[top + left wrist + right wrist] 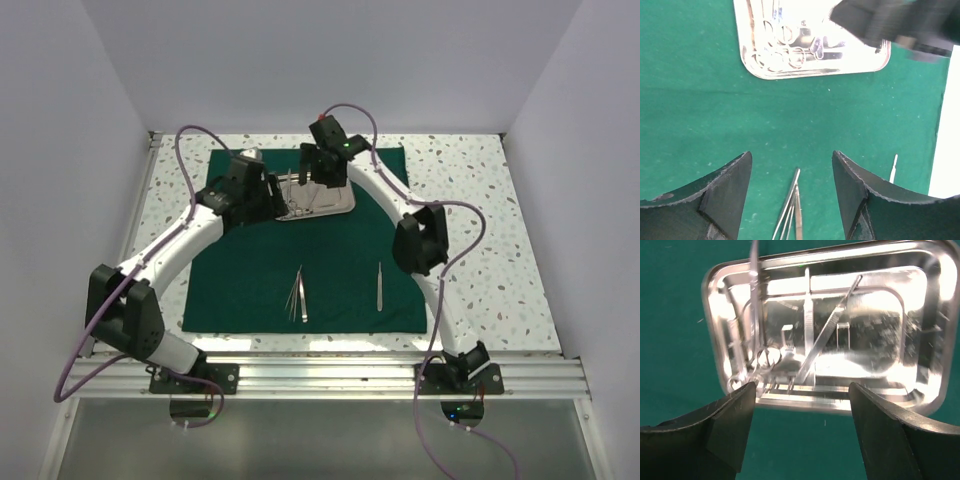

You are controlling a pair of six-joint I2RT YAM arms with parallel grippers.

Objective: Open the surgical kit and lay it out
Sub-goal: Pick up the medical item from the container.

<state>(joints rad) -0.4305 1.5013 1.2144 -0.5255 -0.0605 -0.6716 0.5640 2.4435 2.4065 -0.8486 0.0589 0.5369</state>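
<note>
Steel tray (880, 335) lies just ahead of the parted right tool (802, 405)

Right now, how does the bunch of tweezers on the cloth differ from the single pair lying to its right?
The bunch of tweezers is several thin pieces overlapping, fanned toward the near end; the single pair lies alone. The bunch shows between the open left end effector's fingers in its wrist view; the single pair lies off to the side. Both are slim bare steel, flat on the green cloth, outside the tray.
</note>
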